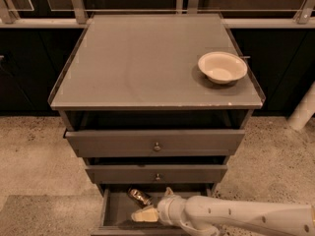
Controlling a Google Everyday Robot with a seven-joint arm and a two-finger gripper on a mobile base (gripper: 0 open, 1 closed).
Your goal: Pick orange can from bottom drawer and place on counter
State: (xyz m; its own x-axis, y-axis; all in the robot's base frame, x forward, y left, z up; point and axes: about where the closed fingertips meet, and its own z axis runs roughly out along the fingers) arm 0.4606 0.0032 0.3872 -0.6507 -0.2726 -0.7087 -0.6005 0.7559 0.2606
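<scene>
The gripper [151, 204] is down in the bottom drawer [115, 211], fingers apart, right beside the orange can [139, 196] lying near the back — my worry is a finger nudges it and it rolls off before they close.

I see my gripper [155, 203] low in the frame, inside the pulled-out bottom drawer [114, 211], fingers spread just beside the orange can [139, 196]. A cream bowl [222, 67] sits upper right on the counter [142, 63].
</scene>
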